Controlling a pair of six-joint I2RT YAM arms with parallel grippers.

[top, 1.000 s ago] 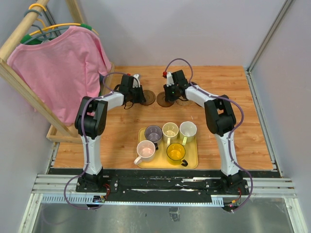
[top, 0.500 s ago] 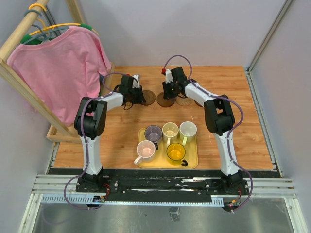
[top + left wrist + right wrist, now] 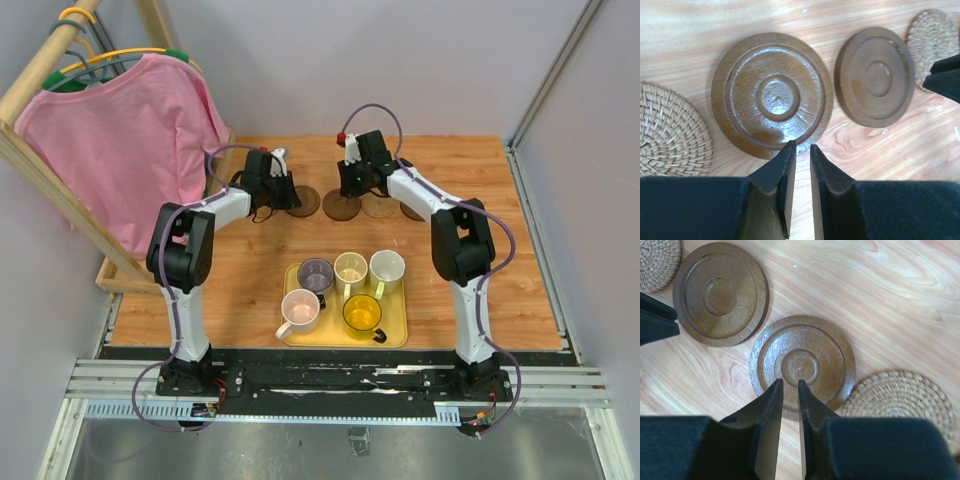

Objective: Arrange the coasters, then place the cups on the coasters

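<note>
Jaws of the left gripper stand a slit apart with bare wood showing between them. Their tips sit over the near rim of a glossy dark coaster; whether they touch it I cannot tell. A woven tan coaster lies on one side of that disc and a matt dark coaster on the other, each a little apart from it. The right gripper hangs over the matt dark coaster's edge, its jaws narrowly parted too and holding nothing. Right beside that disc lies a second woven coaster.

From above, the coasters form a row across the far half of the desk, with a third dark coaster partly behind the right arm. Nearer the arm bases, a yellow tray carries all five cups upright: purple-grey cup, cream cup, whitish cup, pink cup and yellow cup.
</note>
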